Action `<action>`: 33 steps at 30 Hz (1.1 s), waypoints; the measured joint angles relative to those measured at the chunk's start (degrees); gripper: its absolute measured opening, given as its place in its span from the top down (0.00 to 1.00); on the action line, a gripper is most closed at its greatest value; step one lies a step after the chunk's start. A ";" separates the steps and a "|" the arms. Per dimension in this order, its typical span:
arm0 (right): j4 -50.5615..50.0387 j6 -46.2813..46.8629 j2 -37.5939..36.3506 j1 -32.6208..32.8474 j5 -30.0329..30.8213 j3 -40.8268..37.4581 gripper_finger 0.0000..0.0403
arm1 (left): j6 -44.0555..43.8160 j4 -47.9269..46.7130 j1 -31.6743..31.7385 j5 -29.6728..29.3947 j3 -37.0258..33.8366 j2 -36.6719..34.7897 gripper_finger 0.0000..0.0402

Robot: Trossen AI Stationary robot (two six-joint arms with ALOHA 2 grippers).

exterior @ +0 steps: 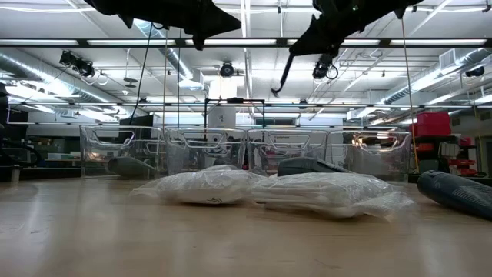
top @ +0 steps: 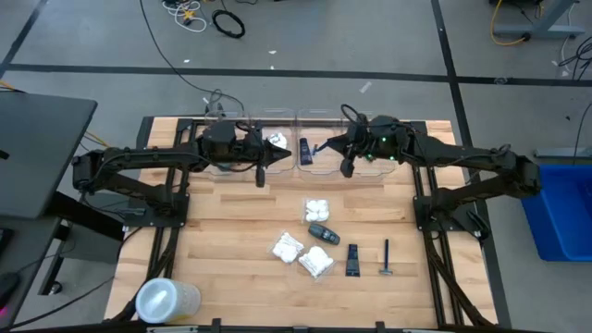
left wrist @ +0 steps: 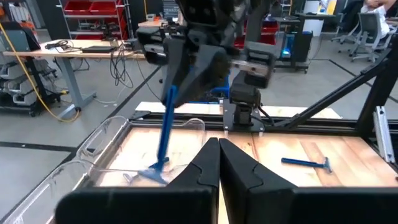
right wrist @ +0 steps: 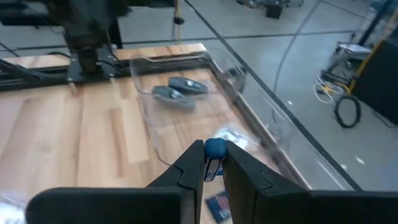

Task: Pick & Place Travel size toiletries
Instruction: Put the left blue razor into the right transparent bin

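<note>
Six left loose: on the bare tabletop (top: 231,231) near the front lie three white packets (top: 287,246), (top: 315,263), (top: 317,209), a dark grey oval case (top: 322,232), a black tube (top: 352,259) and a blue razor (top: 386,257); a large translucent round container (top: 166,300) stands at the front corner, apart from them.
Middle strip: nothing lies between the loose items and the clear bins (top: 277,148).
Left pincer (top: 260,174): fingers pressed together on nothing, hovering just in front of the bins.
Right pincer (top: 347,168): clamped on a second blue razor (left wrist: 165,134), which hangs upright over the bin row.
Already binned: two grey oval cases (right wrist: 179,88) in one bin, a white packet (top: 275,141) in the next, a black tube (top: 304,150) in a third.
Judgement: roughly a third appears sorted; the razor in hand is not yet dropped, and the loose group remains to be fetched.
</note>
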 joint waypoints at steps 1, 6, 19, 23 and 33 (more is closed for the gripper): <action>-1.04 -0.28 -0.56 -0.54 0.02 0.02 0.87 | -0.08 -0.07 0.05 0.02 0.03 -0.20 0.99; -6.04 -0.60 -3.04 -3.17 -0.01 0.00 0.87 | -1.70 -3.58 0.38 -0.01 0.02 -2.30 0.99; -19.27 -3.74 -4.66 -9.20 5.02 0.00 0.87 | -2.16 -10.46 0.51 -1.99 0.02 -9.14 0.99; -21.53 -7.61 -4.66 -9.98 6.34 0.00 0.87 | -2.38 -10.46 0.51 -1.97 0.02 -9.13 0.99; -23.27 -25.87 -4.64 -9.97 15.30 0.00 0.88 | -2.32 -10.63 0.51 -1.97 0.02 -9.06 0.99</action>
